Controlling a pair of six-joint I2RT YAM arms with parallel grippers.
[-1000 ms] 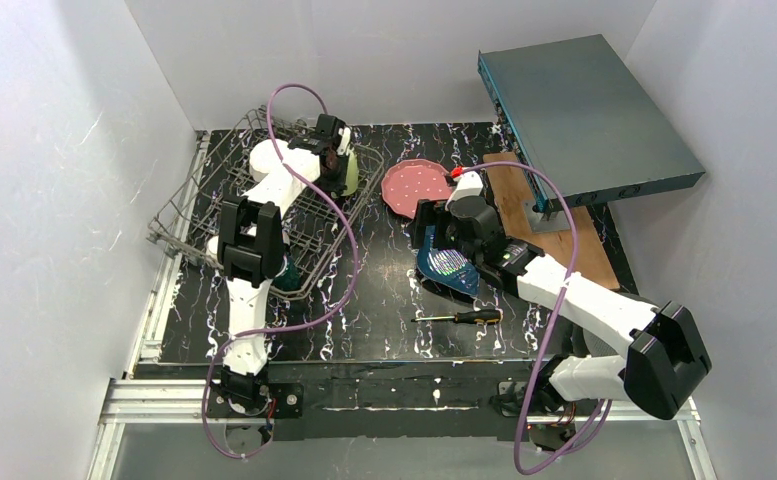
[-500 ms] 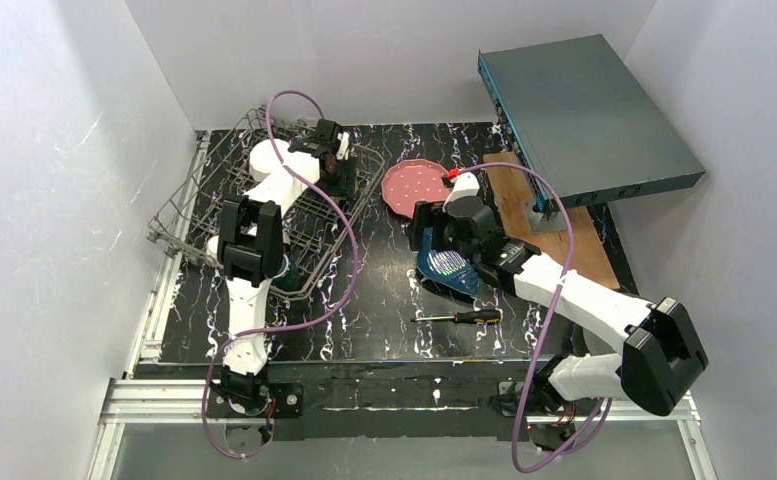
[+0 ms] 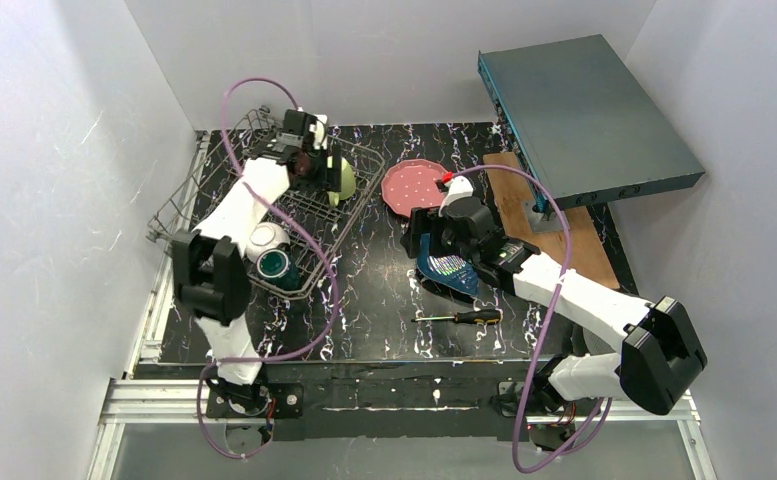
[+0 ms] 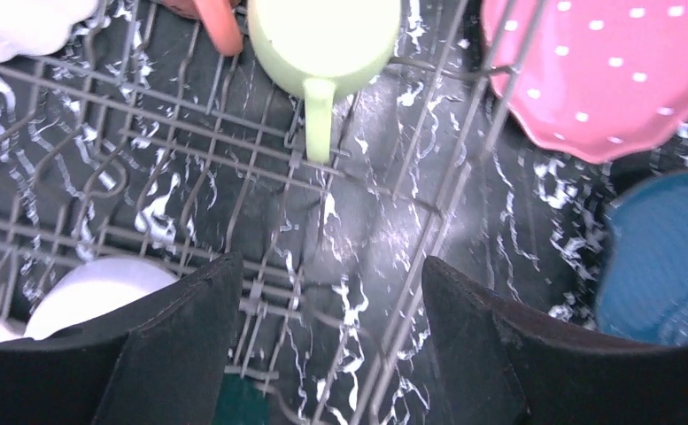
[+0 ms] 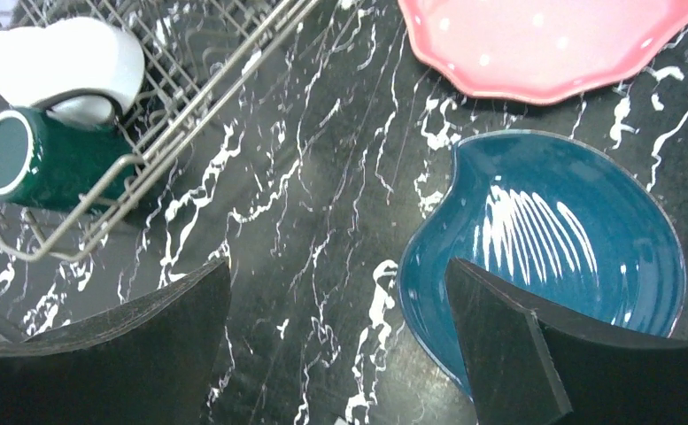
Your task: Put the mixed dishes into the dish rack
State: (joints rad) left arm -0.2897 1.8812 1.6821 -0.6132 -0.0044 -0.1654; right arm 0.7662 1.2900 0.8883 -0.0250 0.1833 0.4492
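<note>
Since the earlier frame the left arm's elbow is swinging out toward the left of the overhead view, and the left gripper (image 3: 304,160) is rising over the far end of the dish rack (image 4: 451,208). Its fingers are standing apart with nothing between them. The yellow-green mug (image 4: 322,35) is lying on the rack's wires at the top centre of the left wrist view, handle pointing down the frame, so I am reading that placement as finished. A green cup (image 5: 48,164) and a white bowl (image 3: 264,237) are also sitting in the rack.

Now I am working the right side. The right gripper (image 5: 338,266) is hovering low over the blue leaf-shaped ribbed plate (image 5: 552,239), fingers apart and gripping nothing. The plate is lying flat on the table (image 3: 384,300) at the lower right of the right wrist view, with the pink dotted plate (image 5: 544,44) just above it.

Next, I judge, I am needing to drop onto the blue plate's near rim and pinch it. A flat plate offers little edge, so the approach angle matters.
</note>
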